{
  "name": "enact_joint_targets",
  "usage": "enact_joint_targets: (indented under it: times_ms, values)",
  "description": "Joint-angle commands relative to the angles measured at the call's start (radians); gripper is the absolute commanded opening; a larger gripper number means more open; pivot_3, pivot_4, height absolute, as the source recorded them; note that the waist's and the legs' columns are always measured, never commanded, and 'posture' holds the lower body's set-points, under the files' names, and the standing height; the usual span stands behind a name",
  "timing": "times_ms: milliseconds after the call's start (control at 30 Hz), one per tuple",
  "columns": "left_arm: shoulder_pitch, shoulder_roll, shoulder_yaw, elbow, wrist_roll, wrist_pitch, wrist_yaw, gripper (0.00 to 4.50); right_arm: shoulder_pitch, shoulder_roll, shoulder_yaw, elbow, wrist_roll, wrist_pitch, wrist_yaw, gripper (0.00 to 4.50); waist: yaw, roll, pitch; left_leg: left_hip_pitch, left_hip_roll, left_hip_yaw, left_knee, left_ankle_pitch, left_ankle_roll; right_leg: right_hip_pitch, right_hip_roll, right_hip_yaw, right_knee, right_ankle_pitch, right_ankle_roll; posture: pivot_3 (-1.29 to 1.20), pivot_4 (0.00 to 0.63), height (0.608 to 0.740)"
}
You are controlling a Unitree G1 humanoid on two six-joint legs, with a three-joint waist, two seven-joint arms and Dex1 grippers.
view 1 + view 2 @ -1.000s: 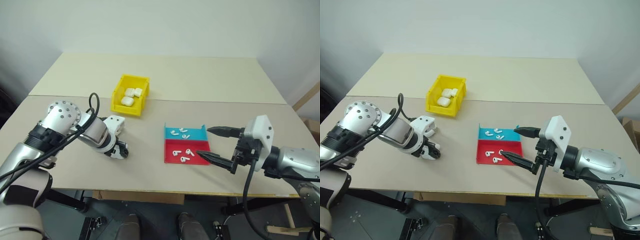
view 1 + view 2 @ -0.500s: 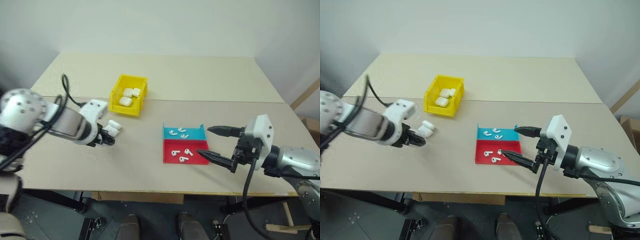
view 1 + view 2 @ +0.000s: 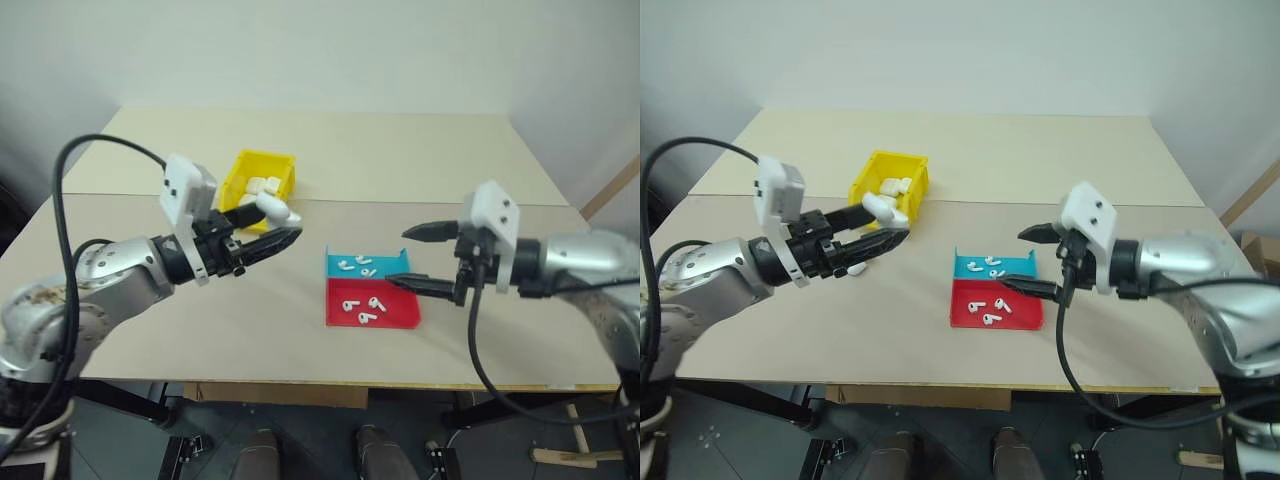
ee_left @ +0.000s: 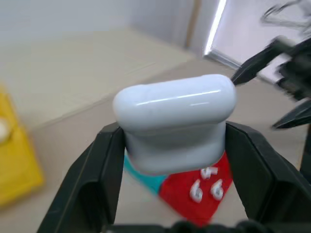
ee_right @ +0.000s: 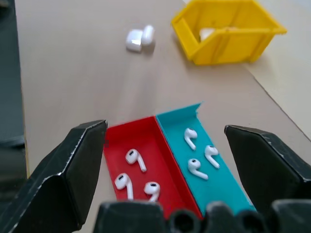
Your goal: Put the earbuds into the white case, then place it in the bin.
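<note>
My left gripper is shut on a white case, lid open, and holds it level above the table in front of the yellow bin. The case sits between both black fingers. Several white earbuds lie in the blue-and-red tray, some in the red half and some in the blue half. Over the tray's right side my right gripper hangs open with nothing in it.
More white cases lie inside the bin. Another white case lies on the table between the bin and my left arm. The table's seam runs behind the tray; its front edge is close below the tray.
My left gripper closed on the white case, lifted it off the table and swung to point right. The right gripper shifted a little over the tray.
</note>
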Motion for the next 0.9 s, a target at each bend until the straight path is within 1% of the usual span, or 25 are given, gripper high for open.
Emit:
enact_joint_targets:
  times_ms: [33,67,133,200,233,267,433,600,700,900]
  values:
    - [-0.002,-0.059,-0.009,0.061,0.116,-0.149,-0.205,2.84,-0.107,-0.037,0.079,0.010,-0.001,0.135,0.038,4.50,0.002,-0.001,-0.001,0.000,0.000,0.000,0.000,-0.001,0.001,0.000,0.000,0.000,-0.001,0.000,0.000,0.00,0.150,0.740]
    - [-0.002,-0.095,-0.022,0.105,0.157,-0.214,-0.279,2.84,-0.151,-0.040,0.122,0.016,-0.013,0.172,0.048,4.32,0.003,-0.001,-0.001,0.000,0.000,0.000,0.000,-0.001,0.002,0.000,0.000,0.000,-0.001,-0.001,0.001,0.00,0.150,0.740]
    - [-0.008,-0.127,-0.044,0.185,0.204,-0.285,-0.442,2.84,-0.221,-0.050,0.205,0.016,-0.037,0.227,0.074,3.89,0.003,-0.001,-0.001,-0.002,0.000,0.000,0.001,-0.002,0.003,0.000,-0.001,0.000,-0.002,-0.001,0.001,0.00,0.150,0.740]
    - [-0.015,-0.139,-0.053,0.243,0.238,-0.326,-0.562,2.84,-0.277,-0.045,0.279,0.013,-0.062,0.279,0.084,3.19,0.001,-0.001,-0.001,-0.003,0.000,0.000,0.001,-0.002,0.003,-0.001,-0.001,0.000,-0.002,-0.001,0.001,0.00,0.150,0.740]
    - [-0.019,-0.142,-0.056,0.264,0.249,-0.340,-0.613,2.84,-0.302,-0.041,0.316,0.012,-0.078,0.300,0.085,2.91,0.000,-0.001,-0.001,-0.003,0.000,0.000,0.001,-0.002,0.003,-0.001,-0.001,0.000,-0.001,-0.001,0.001,0.00,0.150,0.740]
    - [-0.024,-0.147,-0.058,0.276,0.260,-0.347,-0.644,2.84,-0.321,-0.040,0.341,0.016,-0.083,0.321,0.093,2.53,-0.001,-0.001,-0.001,-0.003,0.000,0.000,0.001,-0.002,0.004,-0.002,-0.001,0.000,-0.001,-0.001,0.001,0.00,0.150,0.740]
    - [-0.031,-0.172,-0.054,0.301,0.284,-0.358,-0.743,2.84,-0.388,-0.018,0.417,0.043,-0.110,0.417,0.087,2.53,-0.001,-0.001,-0.001,-0.003,0.000,0.000,0.002,-0.002,0.004,-0.002,-0.001,0.000,0.000,-0.001,0.001,0.00,0.150,0.740]
    - [-0.028,-0.206,-0.051,0.286,0.277,-0.347,-0.796,2.84,-0.404,0.024,0.481,0.039,-0.135,0.495,0.050,2.53,-0.003,-0.001,-0.001,-0.002,0.001,0.000,0.002,-0.002,0.004,-0.002,0.000,0.000,0.000,-0.001,0.001,0.00,0.150,0.740]
    - [-0.034,-0.217,-0.043,0.281,0.249,-0.328,-0.839,2.84,-0.415,0.076,0.518,0.082,-0.153,0.541,0.011,2.53,-0.005,-0.001,-0.001,-0.003,0.001,0.000,0.002,-0.002,0.004,-0.002,0.000,0.000,0.000,-0.001,0.001,0.00,0.150,0.740]
    - [-0.059,-0.233,-0.041,0.285,0.257,-0.322,-0.871,2.84,-0.461,0.158,0.574,0.174,-0.196,0.577,-0.036,2.53,-0.012,-0.001,-0.001,-0.002,0.001,0.000,0.002,-0.002,0.004,-0.002,0.000,-0.001,0.001,-0.001,0.001,0.00,0.150,0.740]
